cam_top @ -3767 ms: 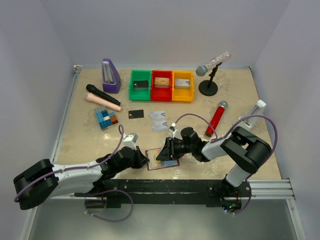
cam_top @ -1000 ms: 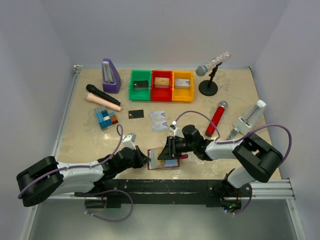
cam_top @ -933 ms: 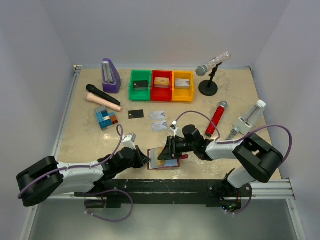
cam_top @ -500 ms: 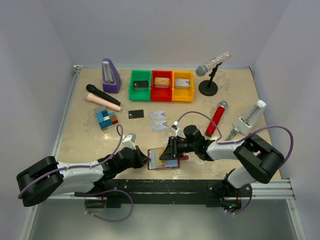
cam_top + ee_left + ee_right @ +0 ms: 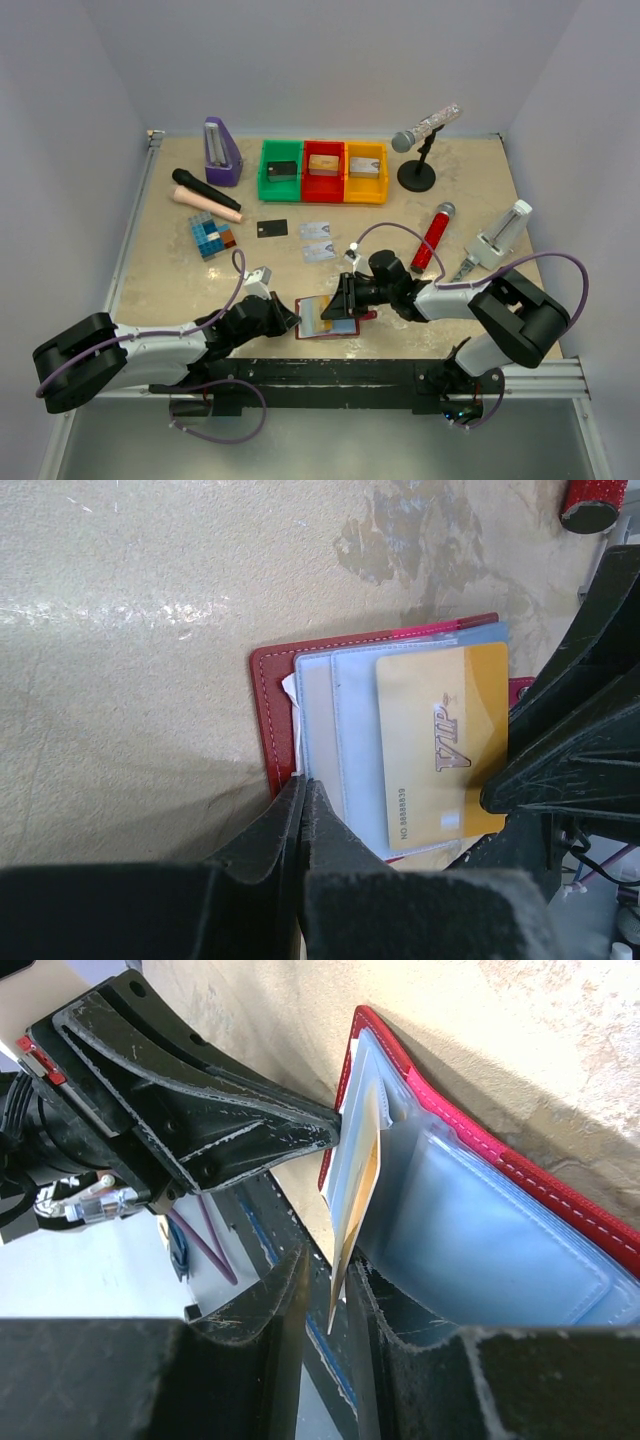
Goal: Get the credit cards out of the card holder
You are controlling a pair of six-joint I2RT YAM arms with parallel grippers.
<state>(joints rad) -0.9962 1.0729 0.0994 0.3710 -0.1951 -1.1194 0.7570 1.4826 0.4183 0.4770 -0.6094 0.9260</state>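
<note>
Across the near part of the beige table [image 5: 170, 280], both my arms are reaching in low toward one spot. My left pincer [image 5: 303, 780] is sitting fully shut, its tips pressing against the left edge of the card holder [image 5: 268, 705]; whether a sliver of pocket is caught between them I cannot tell. My right pincer [image 5: 330, 1295] is standing a little open, its fingers [image 5: 290, 1290] flanking the free edge of the gold-orange card [image 5: 440, 740], with a thin gap showing on each side. The dark-red card holder is lying open and flat near the table's front edge, pale pockets facing up. The gold-orange card is sticking partly out of a pocket. Further back, a black card [image 5: 272, 228], a silvery card [image 5: 316, 231] and a second silvery card [image 5: 319, 250] are lying loose on the table.
</note>
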